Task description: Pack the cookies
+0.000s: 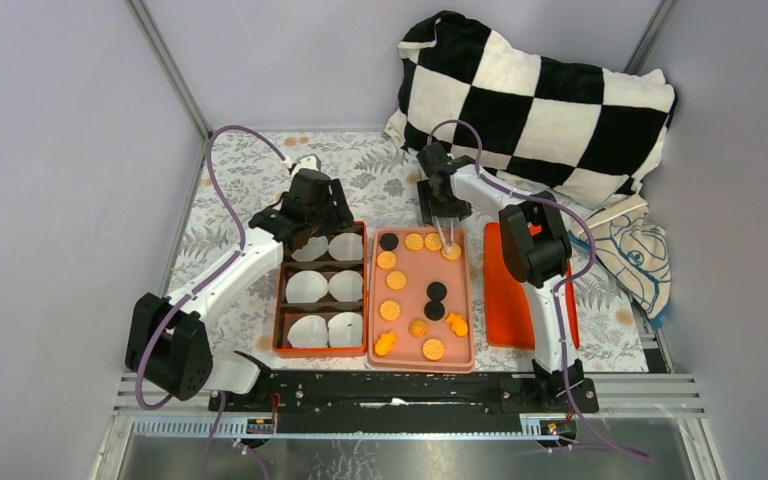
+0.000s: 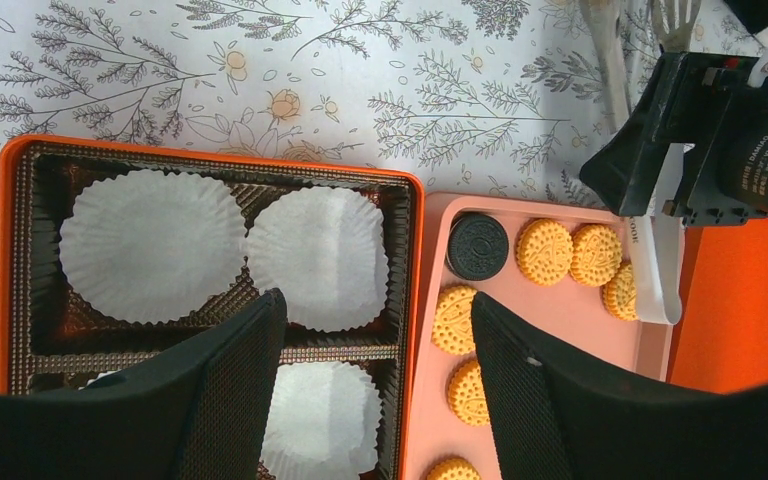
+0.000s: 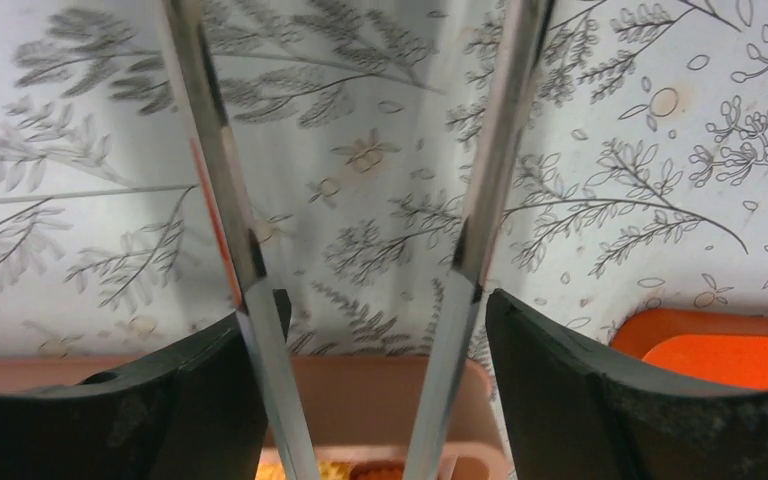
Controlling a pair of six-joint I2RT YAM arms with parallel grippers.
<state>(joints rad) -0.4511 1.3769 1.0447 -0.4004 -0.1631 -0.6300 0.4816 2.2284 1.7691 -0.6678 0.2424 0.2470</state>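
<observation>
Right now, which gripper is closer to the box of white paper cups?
Left. The left gripper hovers open directly above the far end of the box. The right gripper, holding tongs, is off to the side, over the far right corner of the pink tray.

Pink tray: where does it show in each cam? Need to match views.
Top external: pink tray mid-table, between the orange box and the orange lid.
Left wrist: pink tray lower right, lid beyond it.
Right wrist: only its rim, at the bottom edge behind the tongs.
Shared landmark: the orange lid, right of the tray in all three.
</observation>
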